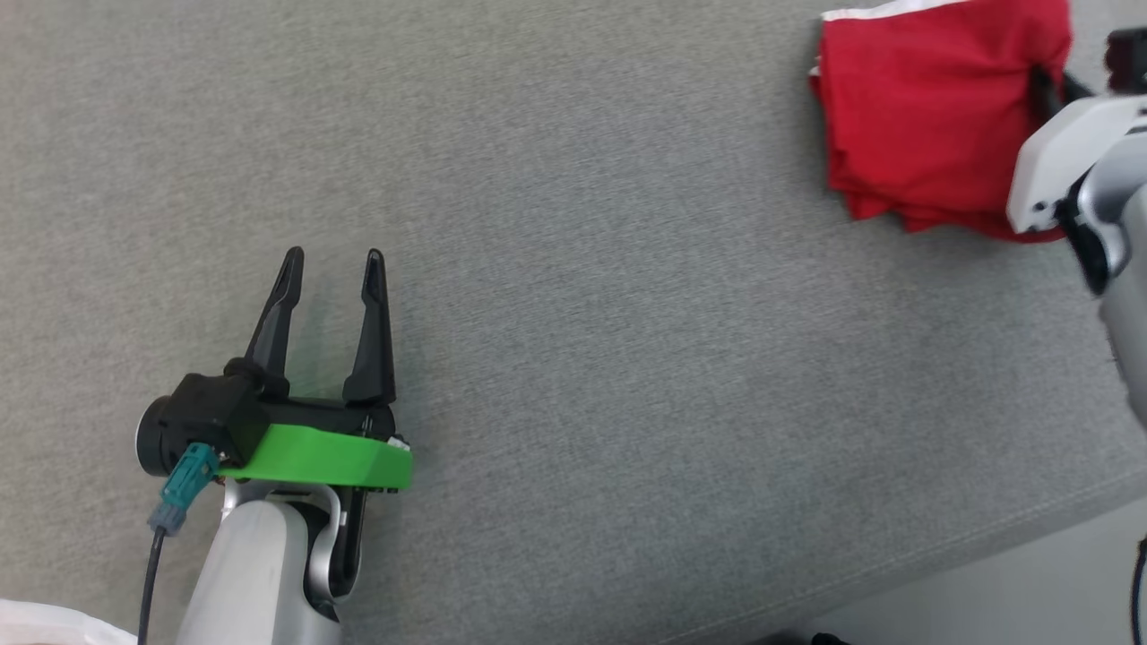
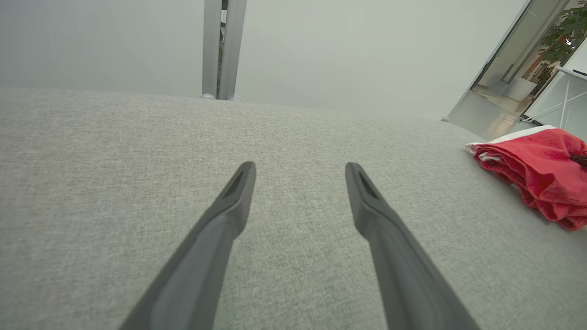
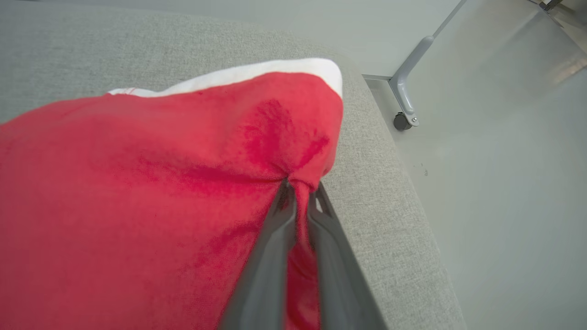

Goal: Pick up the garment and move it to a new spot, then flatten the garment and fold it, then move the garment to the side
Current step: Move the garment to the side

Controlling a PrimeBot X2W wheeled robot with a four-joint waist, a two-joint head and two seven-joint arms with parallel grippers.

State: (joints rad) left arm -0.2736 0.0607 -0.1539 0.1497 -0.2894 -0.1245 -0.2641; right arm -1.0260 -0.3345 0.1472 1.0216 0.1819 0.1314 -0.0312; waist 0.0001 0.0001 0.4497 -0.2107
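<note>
Red garment [image 3: 137, 206] pinched between right fingers [image 3: 270, 250], left fingers [image 2: 220, 229] spread, well apart from it

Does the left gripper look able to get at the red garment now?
Probably, with a long stretch: bare grey surface lies between the open left gripper and the red garment, which the right gripper pinches.

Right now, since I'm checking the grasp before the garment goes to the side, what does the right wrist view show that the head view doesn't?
Right wrist view gives: the right gripper close up, jaws shut on a bunched fold of the red garment near the edge of the grey cushion, and a wheeled metal leg on the floor. Head view gives: the left gripper, open, over bare cushion well away from the garment. Shared: the red garment with its white trim lying on the grey cushion.
</note>
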